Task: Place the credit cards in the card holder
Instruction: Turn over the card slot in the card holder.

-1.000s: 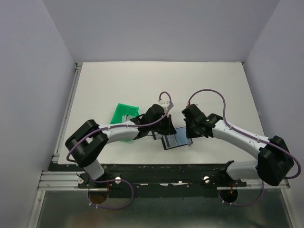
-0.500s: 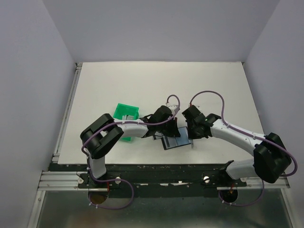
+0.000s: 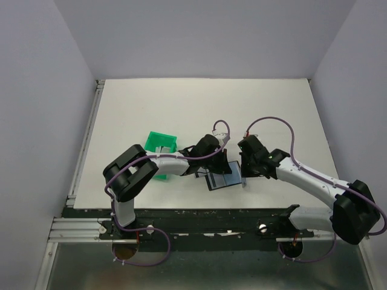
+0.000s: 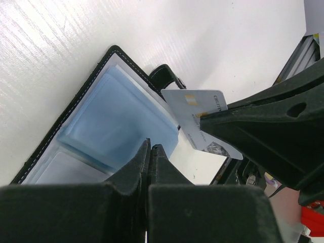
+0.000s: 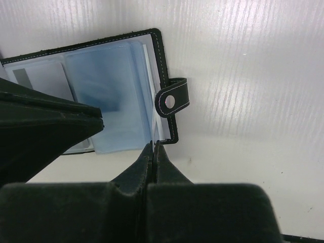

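The card (image 4: pixel 195 121), silvery-white with a chip, sits just off the strap side of the holder (image 4: pixel 164 77). Its long axis runs roughly along that edge, and it is not yet in a sleeve. Your right gripper (image 5: pixel 153 147) pinches it, so that arm should feed it inward. The holder lies open with its blue sleeves up. Your left gripper (image 4: pixel 150 147) is pressed together over the sleeves; you can't tell whether it grips one.

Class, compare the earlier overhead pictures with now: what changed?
The left arm folded, its elbow swinging right, and the left gripper edged right over the card holder. The right gripper, shut on a credit card, drew slightly right. Card holder and green bin stayed put.
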`<state>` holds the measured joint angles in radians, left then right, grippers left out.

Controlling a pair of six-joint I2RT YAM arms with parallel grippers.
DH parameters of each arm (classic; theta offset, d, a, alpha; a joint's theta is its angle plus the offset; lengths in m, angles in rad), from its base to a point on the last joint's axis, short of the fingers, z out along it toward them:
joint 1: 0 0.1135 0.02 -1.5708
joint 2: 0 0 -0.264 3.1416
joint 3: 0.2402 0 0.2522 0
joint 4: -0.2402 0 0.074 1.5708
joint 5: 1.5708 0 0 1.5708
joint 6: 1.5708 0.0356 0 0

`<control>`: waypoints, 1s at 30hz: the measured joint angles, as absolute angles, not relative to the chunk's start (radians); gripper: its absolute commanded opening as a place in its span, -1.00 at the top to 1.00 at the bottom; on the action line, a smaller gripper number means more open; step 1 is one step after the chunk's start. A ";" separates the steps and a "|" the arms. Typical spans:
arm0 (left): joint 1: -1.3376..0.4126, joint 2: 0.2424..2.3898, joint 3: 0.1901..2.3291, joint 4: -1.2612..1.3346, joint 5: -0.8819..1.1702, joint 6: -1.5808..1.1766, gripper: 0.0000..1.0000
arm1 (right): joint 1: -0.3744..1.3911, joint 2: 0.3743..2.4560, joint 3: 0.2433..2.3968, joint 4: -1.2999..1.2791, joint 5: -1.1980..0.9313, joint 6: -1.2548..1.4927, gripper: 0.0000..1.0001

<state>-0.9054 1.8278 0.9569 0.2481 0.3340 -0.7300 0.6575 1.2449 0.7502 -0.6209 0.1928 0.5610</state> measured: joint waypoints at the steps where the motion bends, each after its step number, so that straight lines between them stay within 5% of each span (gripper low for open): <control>1: -0.906 1.828 0.957 0.251 0.334 -0.731 1.00 | 0.654 1.238 0.745 -0.614 0.189 0.561 0.99; 30: -0.928 1.872 0.955 0.220 0.296 -0.751 1.00 | 0.594 1.224 0.667 -0.518 0.094 0.576 0.99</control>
